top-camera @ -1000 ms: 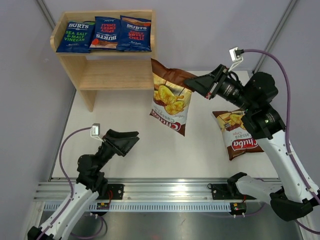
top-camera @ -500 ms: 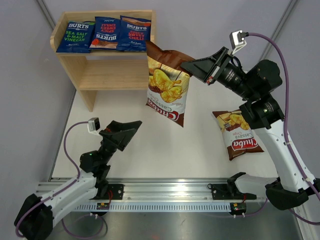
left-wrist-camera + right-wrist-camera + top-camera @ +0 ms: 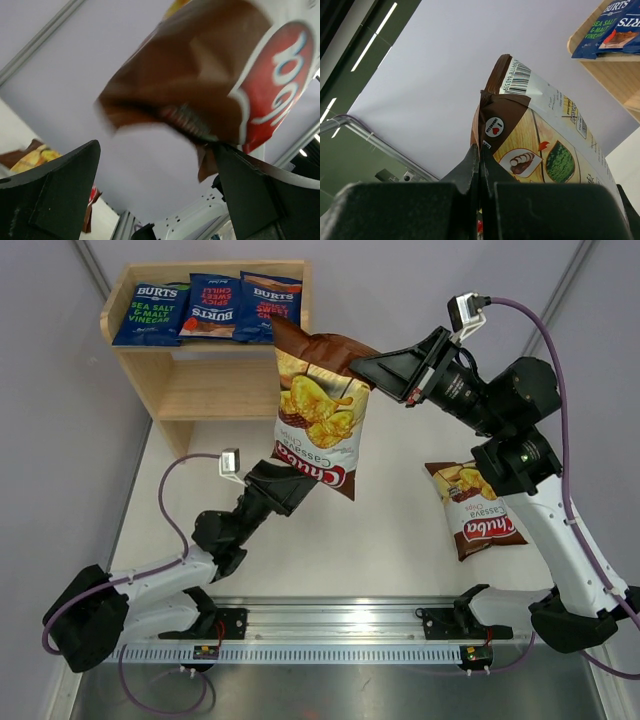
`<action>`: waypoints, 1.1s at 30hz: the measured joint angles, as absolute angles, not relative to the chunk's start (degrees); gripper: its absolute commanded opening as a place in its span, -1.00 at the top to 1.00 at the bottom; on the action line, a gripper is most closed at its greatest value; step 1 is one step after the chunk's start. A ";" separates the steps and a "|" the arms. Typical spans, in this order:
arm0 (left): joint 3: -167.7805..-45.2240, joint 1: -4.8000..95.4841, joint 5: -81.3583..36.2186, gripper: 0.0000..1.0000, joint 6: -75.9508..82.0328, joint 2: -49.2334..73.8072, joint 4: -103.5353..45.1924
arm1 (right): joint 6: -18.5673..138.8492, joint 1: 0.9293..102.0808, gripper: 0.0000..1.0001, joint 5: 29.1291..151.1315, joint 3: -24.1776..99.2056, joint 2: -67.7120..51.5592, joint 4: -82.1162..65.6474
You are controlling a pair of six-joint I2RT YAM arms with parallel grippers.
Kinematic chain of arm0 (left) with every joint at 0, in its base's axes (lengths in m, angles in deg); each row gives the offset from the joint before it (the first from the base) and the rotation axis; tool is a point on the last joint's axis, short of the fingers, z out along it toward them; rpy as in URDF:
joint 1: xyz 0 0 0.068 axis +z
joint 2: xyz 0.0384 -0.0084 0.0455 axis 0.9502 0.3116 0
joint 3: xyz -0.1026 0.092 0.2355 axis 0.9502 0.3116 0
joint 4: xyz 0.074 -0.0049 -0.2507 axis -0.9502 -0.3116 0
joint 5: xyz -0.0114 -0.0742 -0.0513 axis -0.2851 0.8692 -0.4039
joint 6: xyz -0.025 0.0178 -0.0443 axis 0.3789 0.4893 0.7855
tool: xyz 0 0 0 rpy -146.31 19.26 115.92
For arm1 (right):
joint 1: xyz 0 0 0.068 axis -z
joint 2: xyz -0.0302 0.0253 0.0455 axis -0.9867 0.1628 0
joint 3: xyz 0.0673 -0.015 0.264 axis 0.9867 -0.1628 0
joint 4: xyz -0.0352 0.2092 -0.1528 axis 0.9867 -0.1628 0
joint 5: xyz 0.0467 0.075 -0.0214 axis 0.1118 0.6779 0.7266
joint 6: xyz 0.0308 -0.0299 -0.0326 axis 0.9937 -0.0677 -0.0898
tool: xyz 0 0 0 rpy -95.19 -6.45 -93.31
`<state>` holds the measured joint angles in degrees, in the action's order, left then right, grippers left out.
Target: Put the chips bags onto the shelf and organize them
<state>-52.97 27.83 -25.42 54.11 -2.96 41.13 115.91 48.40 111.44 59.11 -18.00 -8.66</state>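
Observation:
My right gripper (image 3: 358, 366) is shut on the top edge of a brown-and-white Chuba chips bag (image 3: 318, 420), which hangs in the air just right of the shelf (image 3: 230, 390). In the right wrist view the fingers (image 3: 472, 165) pinch the bag (image 3: 545, 145) at its seam. My left gripper (image 3: 300, 485) stands open right under the hanging bag's lower end (image 3: 200, 90), its fingers (image 3: 55, 195) spread wide on either side. Three blue Burts bags (image 3: 205, 308) lie side by side on the shelf's top tier. A second Chuba bag (image 3: 478, 508) lies flat on the table at the right.
The shelf's lower tier (image 3: 235, 388) holds nothing. The shelf stands at the table's back left, against the grey wall. The white table top (image 3: 400, 540) stretches between the arms, and a metal rail (image 3: 330, 620) runs along the near edge.
The right arm has carried the hanging bag left and up, toward the shelf. The left arm has swung up and right until its open gripper sits under the bag.

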 measured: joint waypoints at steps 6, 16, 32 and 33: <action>-61.25 25.14 -23.21 -0.98 48.67 -0.86 41.76 | 118.32 48.36 1.00 111.46 57.91 -18.09 -4.85; -63.48 22.54 -21.38 -0.98 45.20 -0.51 41.15 | 121.33 48.36 1.00 111.61 55.64 -18.85 -1.07; -64.09 19.94 -20.88 -0.98 40.74 -11.15 40.10 | 128.85 47.64 1.00 109.06 47.94 -22.35 13.29; -64.07 19.94 -21.09 -0.98 40.72 -11.59 39.79 | 128.85 47.42 1.00 109.03 47.29 -22.57 13.75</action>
<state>-64.07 19.94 -21.09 40.72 -11.59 39.79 128.85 47.42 109.03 47.29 -22.57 13.75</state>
